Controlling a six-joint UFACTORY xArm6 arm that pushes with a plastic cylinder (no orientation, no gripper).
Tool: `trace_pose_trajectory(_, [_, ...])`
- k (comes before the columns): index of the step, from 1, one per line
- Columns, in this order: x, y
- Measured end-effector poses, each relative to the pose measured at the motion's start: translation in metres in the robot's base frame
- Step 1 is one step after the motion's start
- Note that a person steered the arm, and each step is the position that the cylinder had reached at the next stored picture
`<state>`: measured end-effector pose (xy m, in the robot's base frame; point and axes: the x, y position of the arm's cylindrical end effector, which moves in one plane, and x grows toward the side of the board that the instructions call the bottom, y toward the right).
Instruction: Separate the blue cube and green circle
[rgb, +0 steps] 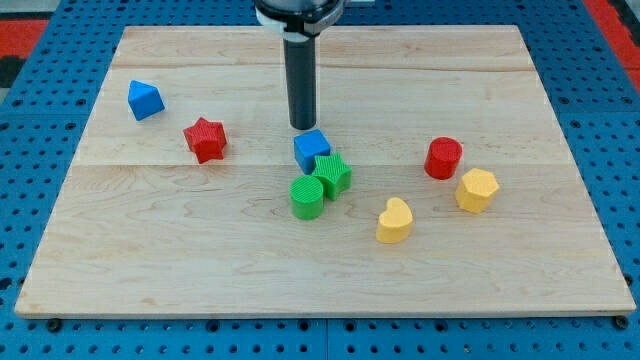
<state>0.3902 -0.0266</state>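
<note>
Nearest you on the wooden worktop (200, 270) sits the yellow heart block (394, 221), right of centre. Just far and right of it you see the yellow hexagon block (477, 190), and the red cylinder (443, 158) close beyond that. At mid-board the green circle (308, 197) touches the green star block (332, 174), which in turn presses against the blue cube (311, 150) on its far side — the three form one tight cluster. My tip (302, 126) stands just beyond the blue cube's far edge, whether touching it you cannot tell. You will find no pincer on this rod — it holds nothing. Off to the left lie the red star block (205, 139) and, farther left, a blue wedge-like block (145, 100)
</note>
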Motion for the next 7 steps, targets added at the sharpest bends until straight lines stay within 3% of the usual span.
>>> trace_pose_trajectory(2, [0.056, -0.005])
trace_pose_trajectory(4, [0.056, 0.021])
trace_pose_trajectory(7, [0.064, 0.003])
